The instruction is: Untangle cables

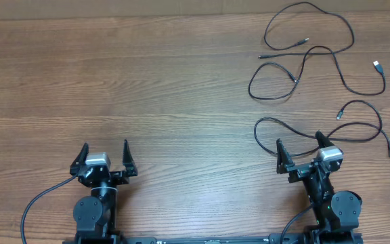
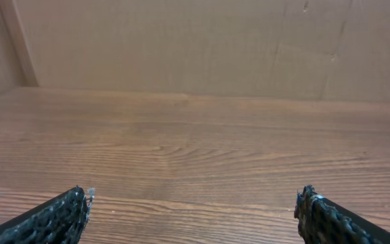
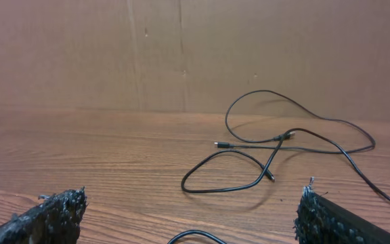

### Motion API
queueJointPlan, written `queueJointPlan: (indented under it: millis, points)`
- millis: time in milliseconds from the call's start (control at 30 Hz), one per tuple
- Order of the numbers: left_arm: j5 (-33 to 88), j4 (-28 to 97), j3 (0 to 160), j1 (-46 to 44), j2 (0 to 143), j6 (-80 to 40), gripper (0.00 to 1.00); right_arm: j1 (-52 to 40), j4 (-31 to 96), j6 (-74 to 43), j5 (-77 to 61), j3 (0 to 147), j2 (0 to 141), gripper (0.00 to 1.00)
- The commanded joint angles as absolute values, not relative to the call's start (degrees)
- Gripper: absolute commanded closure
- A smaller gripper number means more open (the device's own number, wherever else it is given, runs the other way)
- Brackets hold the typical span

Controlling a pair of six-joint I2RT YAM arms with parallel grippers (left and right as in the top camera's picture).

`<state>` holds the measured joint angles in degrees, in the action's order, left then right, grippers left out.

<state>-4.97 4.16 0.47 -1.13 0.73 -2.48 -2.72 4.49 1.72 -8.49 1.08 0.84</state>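
Both tools are held well above the table at the worktop's six o'clock edge, apparently parked. The left tool (image 1: 105, 157) is spread wide and empty above bare wood; the right tool (image 1: 298, 148) is likewise spread and holds nothing, its dark, rough-textured fingers (image 3: 49, 215) framing the view. The cables (image 1: 317, 64), thin, black, limp cords in loose loops, lie from twelve to two o'clock of it on the grained wooden worktop (image 1: 147, 81), already largely spread apart.

We count three thin black cables (image 1: 317, 54) on one wooden table (image 1: 147, 88), and two grippers.
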Motion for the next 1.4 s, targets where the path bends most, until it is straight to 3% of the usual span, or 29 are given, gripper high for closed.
queueJointPlan:
  millis: [0, 1367]
  points:
    - [-6.3, 4.3, 0.3, -1.1, 0.2, 0.0, 0.0, -2.8, 4.2, 1.5, -7.8, 0.5, 0.2, 0.0]
    - [-5.1, 4.1, 0.3, -1.1, 0.2, -5.3, 0.0, -2.8, 4.2, 1.5, -7.8, 0.5, 0.2, 0.0]
